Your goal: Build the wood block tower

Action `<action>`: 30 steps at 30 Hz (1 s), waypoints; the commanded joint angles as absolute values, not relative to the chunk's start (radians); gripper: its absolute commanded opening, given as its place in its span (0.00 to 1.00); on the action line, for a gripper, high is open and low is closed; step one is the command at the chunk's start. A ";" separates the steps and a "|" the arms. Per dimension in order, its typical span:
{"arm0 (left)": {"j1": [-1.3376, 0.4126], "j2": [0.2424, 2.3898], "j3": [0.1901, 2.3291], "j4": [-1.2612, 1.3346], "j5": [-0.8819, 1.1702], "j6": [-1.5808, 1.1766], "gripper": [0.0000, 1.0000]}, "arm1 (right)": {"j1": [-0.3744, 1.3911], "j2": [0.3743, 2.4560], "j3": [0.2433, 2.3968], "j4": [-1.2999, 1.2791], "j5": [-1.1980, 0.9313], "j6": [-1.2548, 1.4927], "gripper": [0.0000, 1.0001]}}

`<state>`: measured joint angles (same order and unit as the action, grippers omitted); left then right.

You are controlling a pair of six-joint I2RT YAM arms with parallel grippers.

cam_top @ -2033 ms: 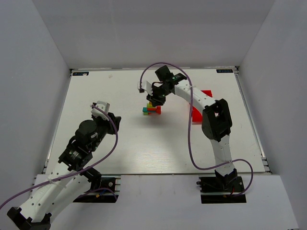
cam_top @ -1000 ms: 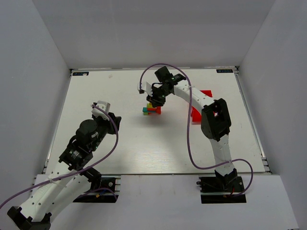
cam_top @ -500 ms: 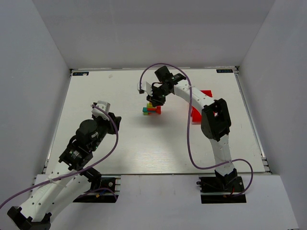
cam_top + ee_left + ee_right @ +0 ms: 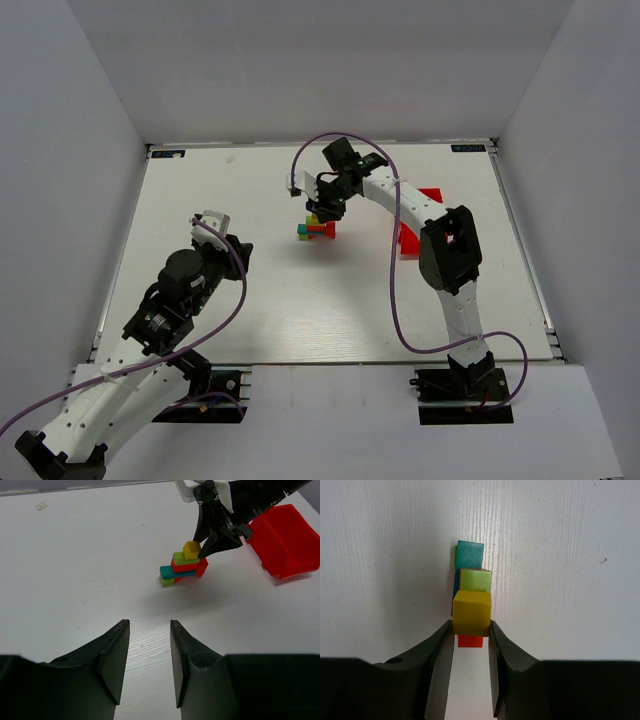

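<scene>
A: Where do we see the wood block tower (image 4: 317,229)?

B: On the counter (image 4: 300,310), nearer its far edge, about midway between the left and right edges. Our right tool (image 4: 471,626) is clamped on the yellow cube (image 4: 472,612) at its top.

A: And our left tool (image 4: 149,645)?

B: Jaws apart, holding nothing, toward the left edge.

Bright, even light pours over the white desk (image 4: 280,300), with no glare and no hot spots. The walls (image 4: 80,150) fall off to grey. A soft shadow pools on the near side of the wood block tower (image 4: 182,567) in the left wrist view. In the right wrist view the yellow block (image 4: 471,612) is crisp and the desk's grain is sharp, while the right hand (image 4: 471,630) blurs dark along the bottom edge.
</scene>
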<state>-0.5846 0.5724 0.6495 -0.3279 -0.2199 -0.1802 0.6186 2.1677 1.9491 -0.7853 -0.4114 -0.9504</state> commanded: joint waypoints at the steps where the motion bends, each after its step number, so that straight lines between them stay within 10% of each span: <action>1: -0.580 0.571 0.652 -0.310 -0.207 -0.176 0.49 | 0.621 2.183 1.994 -0.796 -0.411 -0.960 0.24; 30: -0.580 0.571 0.652 -0.310 -0.207 -0.176 0.49 | 0.624 2.186 1.988 -0.790 -0.403 -0.953 0.47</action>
